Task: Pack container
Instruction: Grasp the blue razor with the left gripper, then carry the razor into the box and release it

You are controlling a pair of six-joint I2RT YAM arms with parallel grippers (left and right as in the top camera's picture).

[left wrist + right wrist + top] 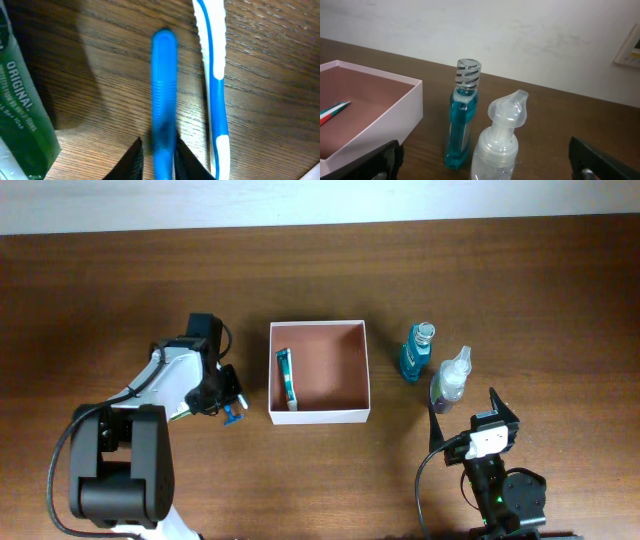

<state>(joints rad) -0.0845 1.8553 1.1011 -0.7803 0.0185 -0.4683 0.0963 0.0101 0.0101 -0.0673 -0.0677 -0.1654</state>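
Note:
The container [320,416], a square white-walled box with a reddish-brown inside, sits mid-table with a teal and white tube box [287,378] along its left wall. It also shows in the right wrist view [380,117]. My left gripper [230,408] is left of the container, low over the table. Its fingers [159,162] are closing on a plain blue handle [164,90]. My right gripper [470,422] is open and empty, just in front of a clear pump bottle [497,145] and a blue mouthwash bottle [462,120]; its open jaws [487,162] frame the pump bottle.
A blue and white toothbrush [216,85] lies on the wood right of the blue handle. A green box marked ORIGINAL [22,115] lies to its left. The two bottles [418,352] [450,378] stand right of the container. The table's far edge meets a pale wall.

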